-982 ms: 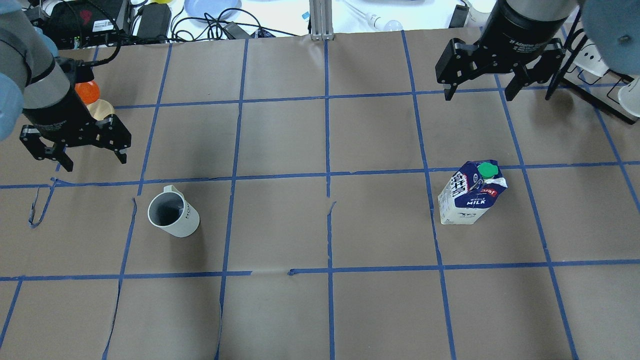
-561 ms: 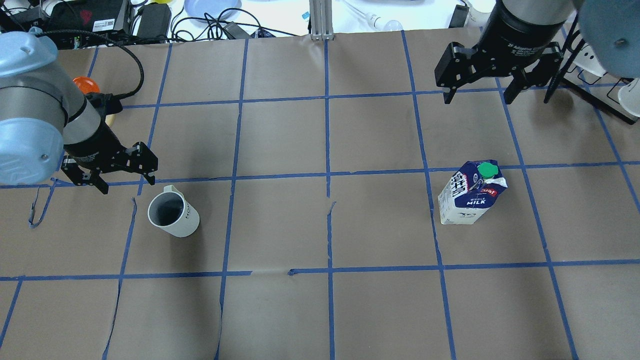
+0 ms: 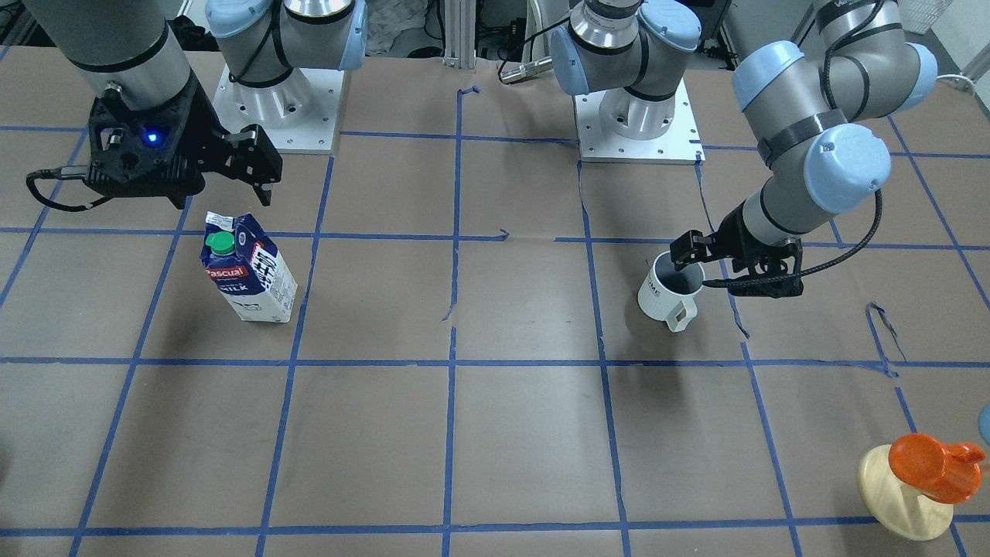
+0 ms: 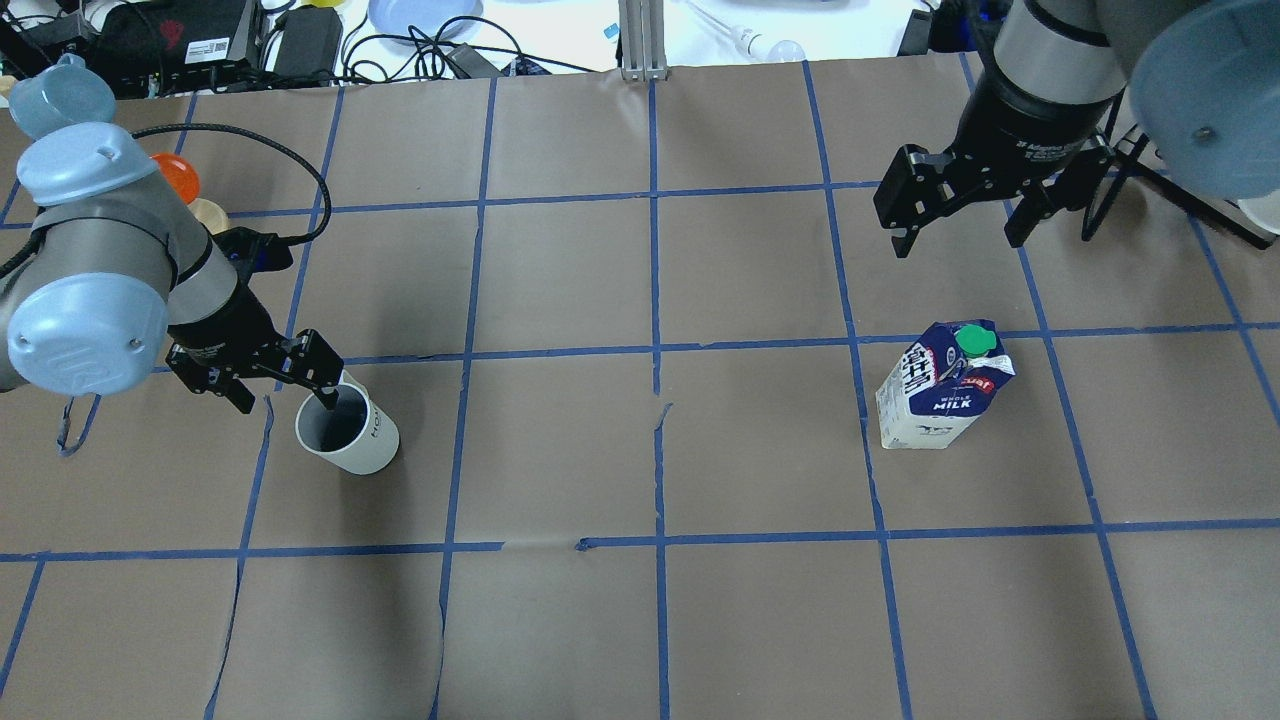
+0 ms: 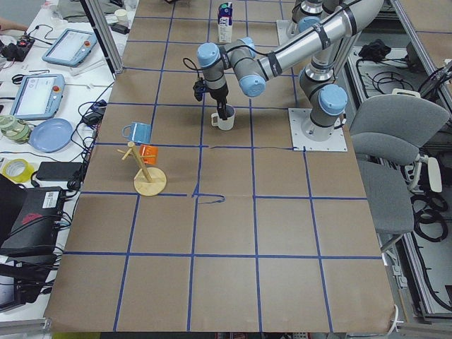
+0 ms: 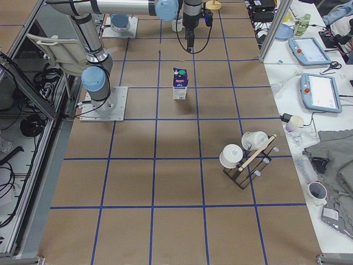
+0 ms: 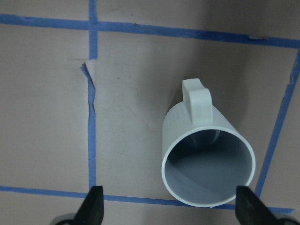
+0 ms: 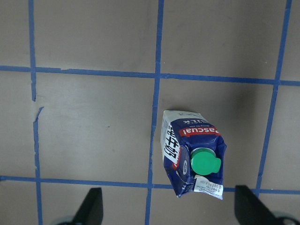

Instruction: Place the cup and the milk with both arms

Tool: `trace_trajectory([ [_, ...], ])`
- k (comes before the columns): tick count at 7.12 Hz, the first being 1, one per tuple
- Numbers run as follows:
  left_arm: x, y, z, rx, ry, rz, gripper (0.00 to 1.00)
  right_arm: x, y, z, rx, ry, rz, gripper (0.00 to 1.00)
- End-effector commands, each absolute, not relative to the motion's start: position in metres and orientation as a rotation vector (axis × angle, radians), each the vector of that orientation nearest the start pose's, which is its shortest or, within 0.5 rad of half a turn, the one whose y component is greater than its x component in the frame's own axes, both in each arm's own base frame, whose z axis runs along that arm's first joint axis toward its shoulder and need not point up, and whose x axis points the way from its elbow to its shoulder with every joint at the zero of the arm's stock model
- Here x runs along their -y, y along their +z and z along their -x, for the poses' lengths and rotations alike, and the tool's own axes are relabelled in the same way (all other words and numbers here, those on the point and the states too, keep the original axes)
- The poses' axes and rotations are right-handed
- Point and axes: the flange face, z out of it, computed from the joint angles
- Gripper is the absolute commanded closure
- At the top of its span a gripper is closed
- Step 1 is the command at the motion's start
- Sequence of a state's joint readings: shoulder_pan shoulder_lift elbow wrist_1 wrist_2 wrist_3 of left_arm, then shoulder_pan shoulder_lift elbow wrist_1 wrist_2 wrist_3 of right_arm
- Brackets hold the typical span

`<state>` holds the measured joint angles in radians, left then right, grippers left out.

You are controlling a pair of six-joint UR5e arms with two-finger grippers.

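Overhead exterior: white ceramic loop-handled mug (image 4: 365, 445), rigid, slick, breakable; left tool (image 4: 287, 395) wide, still above its rim wall; blue-and-white gable-top milk carton (image 4: 935, 405), light, crushable: flat sides; right tool (image 4: 958, 245) wide.

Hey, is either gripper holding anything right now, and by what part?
Nothing is held. The left gripper hangs open above the rim of the cup; the right gripper is open, well apart from the milk.

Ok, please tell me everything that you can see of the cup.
The cup is white, ceramic-looking, with a grey, empty inside, a loop handle on the side away from the robot and dark lettering. It stands upright on the brown paper table. The open left pincer is above its rim, one finger over the mouth; there is no contact yet.
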<state>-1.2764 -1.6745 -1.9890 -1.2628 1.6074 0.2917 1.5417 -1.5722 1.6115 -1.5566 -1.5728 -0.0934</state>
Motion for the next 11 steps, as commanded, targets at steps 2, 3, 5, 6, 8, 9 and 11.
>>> trace_trajectory([
  [2, 0.477, 0.233, -0.028, -3.171, 0.38, -0.011, 0.0, 0.478, 0.413, -0.106, -3.184, 0.195, 0.103, 0.0],
  [3, 0.478, 0.228, -0.035, -3.175, 0.398, -0.006, 0.0, 0.475, 0.397, -0.104, -3.185, 0.2, 0.099, 0.0],
  [5, 0.48, 0.222, -0.033, -3.201, 0.407, 0.016, 0.58, 0.472, 0.376, -0.076, -3.164, 0.273, 0.046, 0.04],
  [6, 0.48, 0.222, -0.031, -3.218, 0.415, 0.027, 1.0, 0.468, 0.361, -0.061, -3.15, 0.306, -0.009, 0.04],
  [8, 0.483, 0.225, -0.032, -3.212, 0.395, 0.091, 1.0, 0.471, 0.355, -0.063, -3.148, 0.277, -0.028, 0.09],
  [9, 0.489, 0.232, -0.03, -3.205, 0.372, 0.236, 1.0, 0.473, 0.355, -0.063, -3.148, 0.269, -0.072, 0.12],
  [11, 0.511, 0.268, -0.031, -3.207, 0.295, 0.336, 1.0, 0.483, 0.342, -0.065, -3.119, 0.256, -0.083, 0.24],
])
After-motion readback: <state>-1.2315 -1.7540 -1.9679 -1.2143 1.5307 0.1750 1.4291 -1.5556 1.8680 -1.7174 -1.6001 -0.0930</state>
